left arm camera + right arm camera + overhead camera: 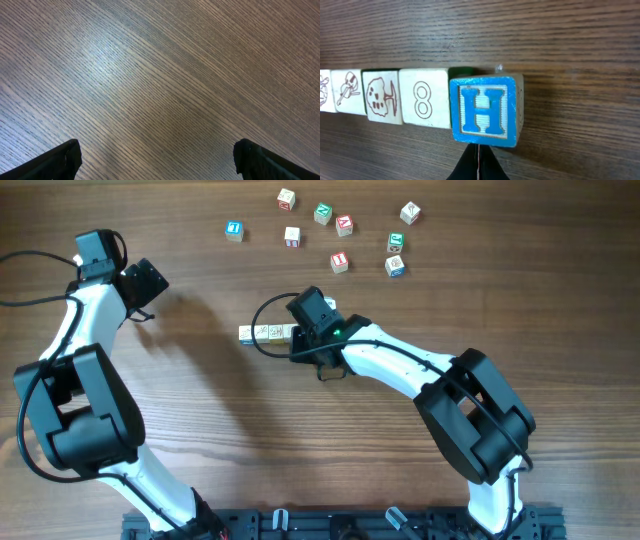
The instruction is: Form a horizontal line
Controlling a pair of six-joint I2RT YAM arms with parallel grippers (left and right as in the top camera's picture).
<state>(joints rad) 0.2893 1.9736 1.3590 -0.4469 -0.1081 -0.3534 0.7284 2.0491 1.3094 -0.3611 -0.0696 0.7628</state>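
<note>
A row of pale wooden cubes, the horizontal line [266, 333], lies at mid-table. In the right wrist view it runs from the left edge to a cube marked 8 [423, 103], with a blue H cube [485, 111] at its right end. The H cube sits slightly nearer the camera than its neighbours. My right gripper [478, 148] is shut, its closed tips against the near face of the H cube and nothing between them. From above, that gripper [304, 343] covers the row's right end. My left gripper [146, 284] hovers open far left over bare wood [157, 150].
Several loose cubes lie scattered at the back of the table, among them a blue one [234, 230], a green one [323, 213] and a red one [340, 262]. A black cable [262, 315] loops beside the row.
</note>
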